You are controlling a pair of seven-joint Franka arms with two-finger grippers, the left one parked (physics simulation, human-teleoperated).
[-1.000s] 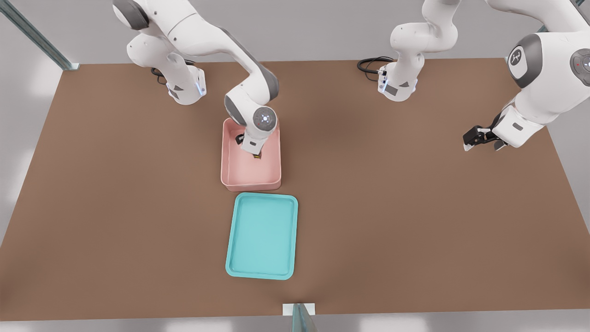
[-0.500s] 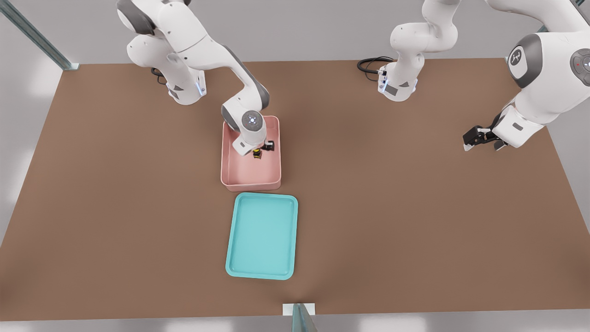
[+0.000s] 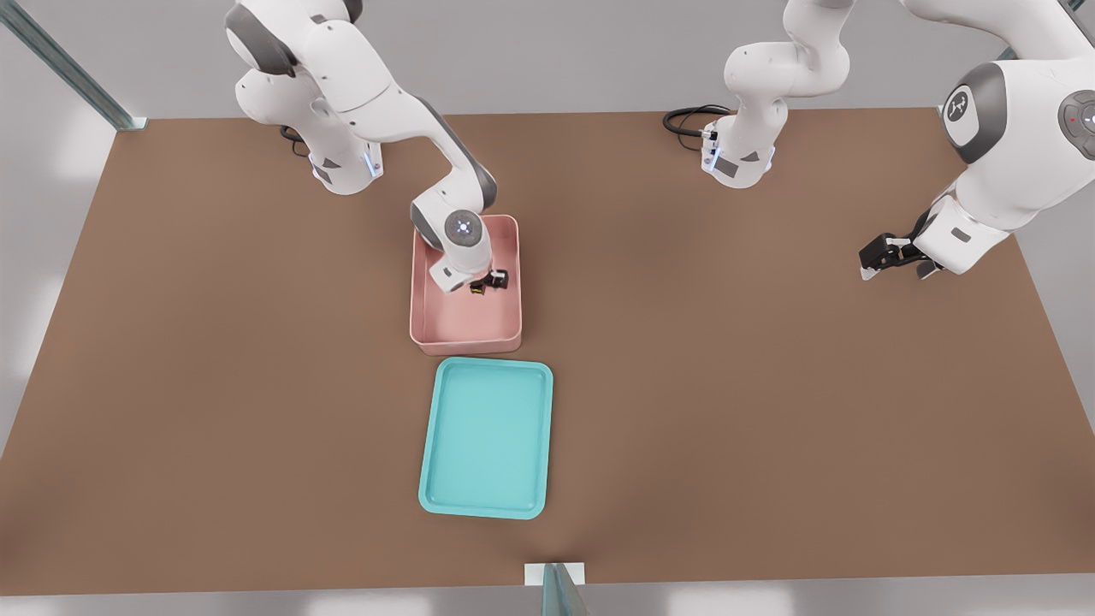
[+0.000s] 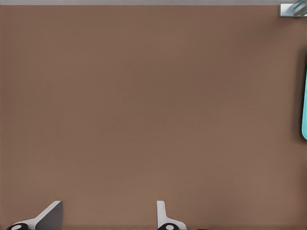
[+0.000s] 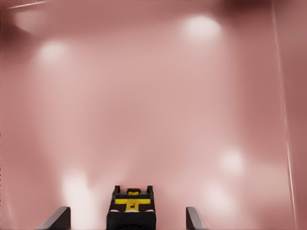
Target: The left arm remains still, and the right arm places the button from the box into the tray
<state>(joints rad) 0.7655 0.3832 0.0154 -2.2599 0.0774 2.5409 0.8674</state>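
**Q:** Gripper (image 3: 481, 286) first: where is it, and how do its fingers stand?

**A:** It is down inside the box (image 3: 466, 342), over the far half of the floor and toward the front view's right. The right wrist view shows the two fingertips (image 5: 58, 218) spread wide, one on each side of the button (image 5: 131, 211), with pink floor showing in the gaps. They are apart and not touching it.

**Q:** Now take the scene from near to far.

**A:** Nearest is a small metal bracket (image 3: 554, 575) at the table's near edge. Beyond it lies the tray (image 3: 486, 510), flat on the brown table (image 3: 770, 411), with its long side running near to far and nothing in it. A sliver of its teal rim (image 4: 304, 105) shows in the left wrist view too.

**Q:** And past the tray?

**A:** The box sits just beyond the tray's far end, close to it with a narrow strip of table between them.

**Q:** Where is the button itself?

**A:** On the box floor (image 3: 477, 289), between the spread fingers, yellow top on a black body.

**Q:** What is farthest?

**A:** The right arm (image 3: 376, 94), reaching from its base at the far left of the front view, wrist disc (image 3: 463, 228) over the box's far end.
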